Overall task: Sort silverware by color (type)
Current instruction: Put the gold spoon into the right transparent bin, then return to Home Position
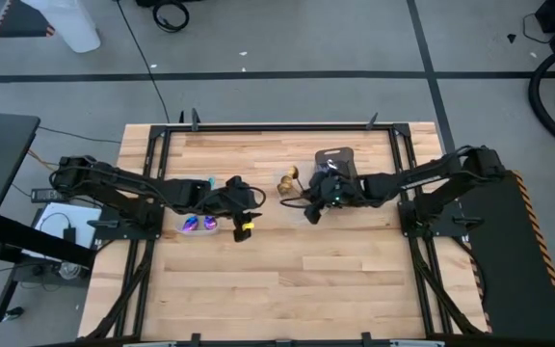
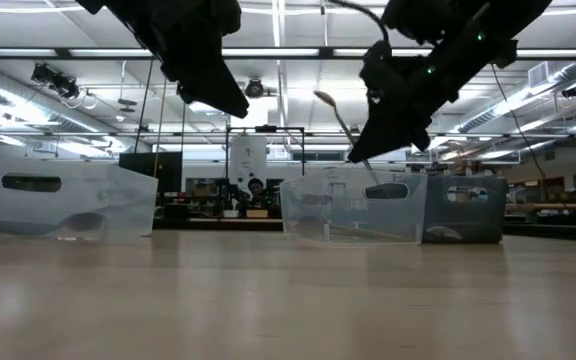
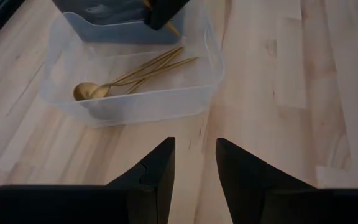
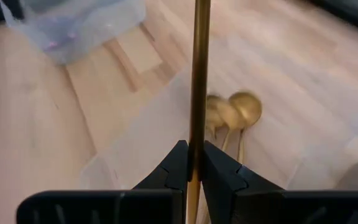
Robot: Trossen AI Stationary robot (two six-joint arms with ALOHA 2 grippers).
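My right gripper [image 4: 194, 163] is shut on a gold utensil [image 4: 199, 74] and hovers over the clear container [image 3: 185, 102] that holds several gold spoons [image 3: 132, 78]; the high view has it at mid-table [image 1: 310, 210]. The gold spoons lie flat on the container's floor. My left gripper [image 3: 194, 163] is open and holds nothing, raised above the bare wood left of that container [image 1: 243, 217]. Iridescent purple-blue pieces [image 1: 200, 225] lie in a second clear container under the left arm. The dark grey tray [image 1: 335, 158] sits at the far side; no silver pieces show plainly. My right gripper pinches the gold utensil by its thin handle [image 4: 197, 140] between the two fingers [image 4: 219, 171]. The handle runs on forward past the fingertips. In the low view the utensil [image 2: 330, 105] is lifted clear and tilted, its upper end standing above the container [image 2: 353, 205].
A third clear container [image 2: 63, 200] shows at the left of the low view. Metal frame rails run along the table's edges [image 1: 277, 127]. Open wood [image 1: 287, 280] covers the table's near half.
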